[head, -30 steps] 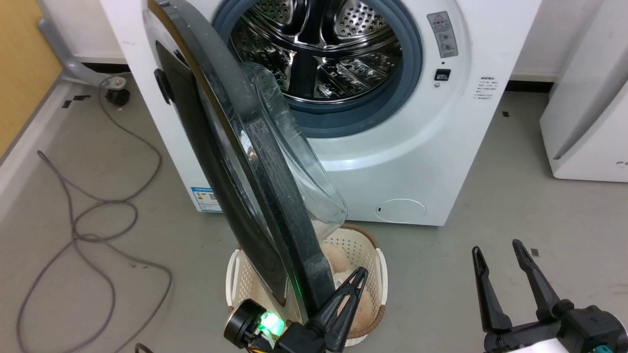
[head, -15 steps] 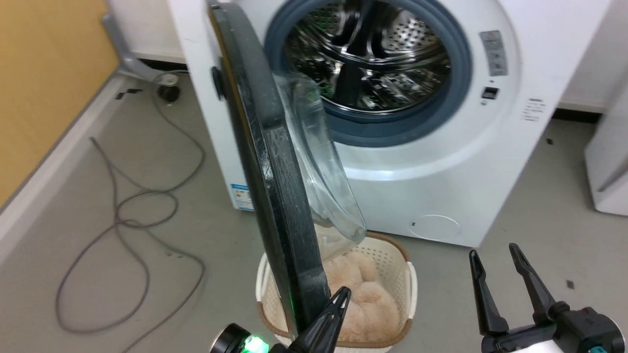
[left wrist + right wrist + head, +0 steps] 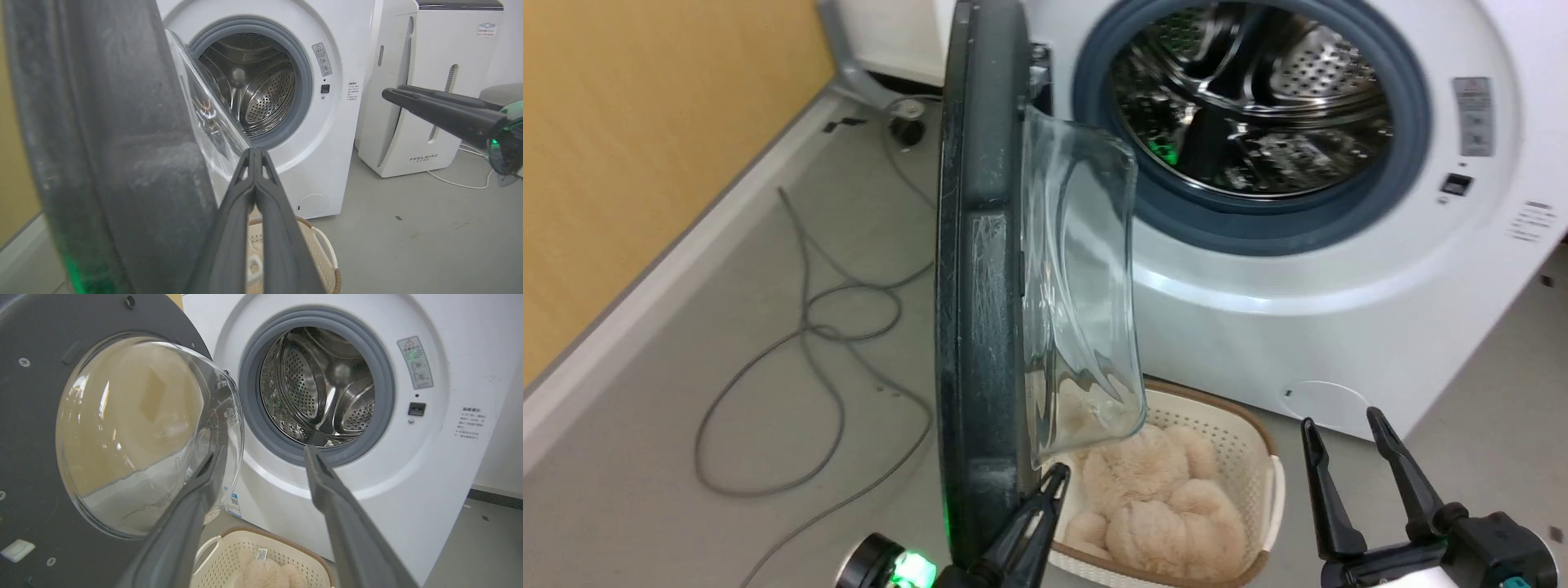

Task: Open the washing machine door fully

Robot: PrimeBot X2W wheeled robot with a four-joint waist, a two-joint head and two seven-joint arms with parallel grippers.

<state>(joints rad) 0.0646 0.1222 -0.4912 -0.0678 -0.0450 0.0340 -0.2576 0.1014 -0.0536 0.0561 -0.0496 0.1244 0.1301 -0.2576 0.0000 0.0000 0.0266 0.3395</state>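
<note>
The door (image 3: 980, 286) stands swung out from the washer (image 3: 1339, 327), edge-on to our head camera, its glass bowl (image 3: 1078, 286) facing the drum (image 3: 1250, 106). Our left gripper (image 3: 1058, 474), fingers pressed together on nothing, sits by the door's lower rim on the glass side; we cannot tell if it touches. Our right gripper (image 3: 1341, 420) hangs well apart, fingers spread, empty. A basket (image 3: 1270, 482) holding a plush toy (image 3: 1152, 506) lies below the door.

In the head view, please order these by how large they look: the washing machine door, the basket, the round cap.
1. washing machine door, though also nearest the camera
2. basket
3. round cap
</note>
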